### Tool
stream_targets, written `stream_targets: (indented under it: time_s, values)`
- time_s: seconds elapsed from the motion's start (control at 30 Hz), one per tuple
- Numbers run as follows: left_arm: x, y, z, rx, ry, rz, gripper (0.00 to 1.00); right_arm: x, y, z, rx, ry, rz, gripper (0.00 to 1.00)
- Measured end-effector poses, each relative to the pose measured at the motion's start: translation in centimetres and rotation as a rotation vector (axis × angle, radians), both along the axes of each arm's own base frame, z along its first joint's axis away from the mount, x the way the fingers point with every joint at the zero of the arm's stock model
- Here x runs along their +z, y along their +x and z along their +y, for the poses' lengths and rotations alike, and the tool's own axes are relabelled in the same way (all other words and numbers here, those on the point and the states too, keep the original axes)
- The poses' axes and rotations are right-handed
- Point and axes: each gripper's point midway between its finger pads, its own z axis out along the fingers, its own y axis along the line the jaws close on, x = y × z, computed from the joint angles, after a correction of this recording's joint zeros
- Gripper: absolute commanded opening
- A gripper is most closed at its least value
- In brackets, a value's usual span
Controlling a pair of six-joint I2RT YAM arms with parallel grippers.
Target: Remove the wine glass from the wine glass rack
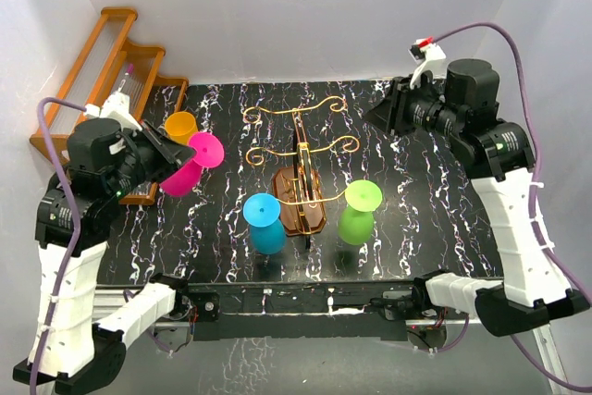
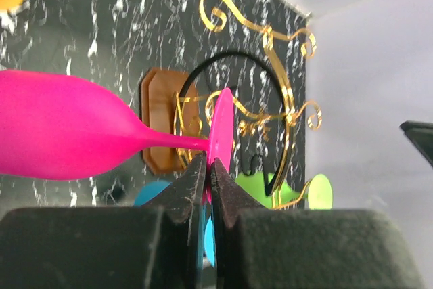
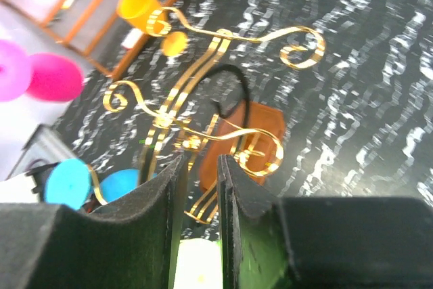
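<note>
The wine glass rack (image 1: 301, 169) stands mid-table on a brown wooden base (image 1: 302, 213), with gold wire arms; it also shows in the left wrist view (image 2: 270, 65) and the right wrist view (image 3: 203, 65). My left gripper (image 1: 187, 149) (image 2: 210, 167) is shut on the foot of a pink wine glass (image 1: 181, 177) (image 2: 61, 126), held upside down, clear of the rack to its left. A blue glass (image 1: 268, 225) and a green glass (image 1: 356, 219) hang from the front arms. My right gripper (image 1: 377, 116) (image 3: 199, 167) hovers behind the rack's right, slightly open and empty.
An orange glass (image 1: 180, 125) (image 3: 139, 3) sits at the back left beside a stepped orange-brown wooden shelf (image 1: 111, 71). The black marbled mat (image 1: 435, 228) covers the table. White walls close in the back and sides.
</note>
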Motion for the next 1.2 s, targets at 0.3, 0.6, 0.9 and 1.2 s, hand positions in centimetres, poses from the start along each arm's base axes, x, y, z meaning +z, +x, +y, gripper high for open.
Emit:
stream_targets:
  time_s: [0.3,0.6,0.9,1.2]
  values:
    - [8.1,4.9,-4.6,-0.183,-0.144,-0.28,0.0,5.5,-2.8,6.9,0.464,0.274,0.037,0.57]
    - [12.4,7.0,-10.5,-0.516,-0.338,-0.388,0.0,10.2,-7.3,9.0,0.808,0.453,0.041,0.56]
    - [17.6,3.0,-11.6,-0.71,-0.419,-0.529,0.0,10.1,-6.1,11.6,0.878,0.457,0.097,0.51]
    - [16.6,2.5,-11.7,-0.737,-0.407,-0.489,0.0,10.5,-4.7,15.2,0.871,0.433,0.096,0.5]
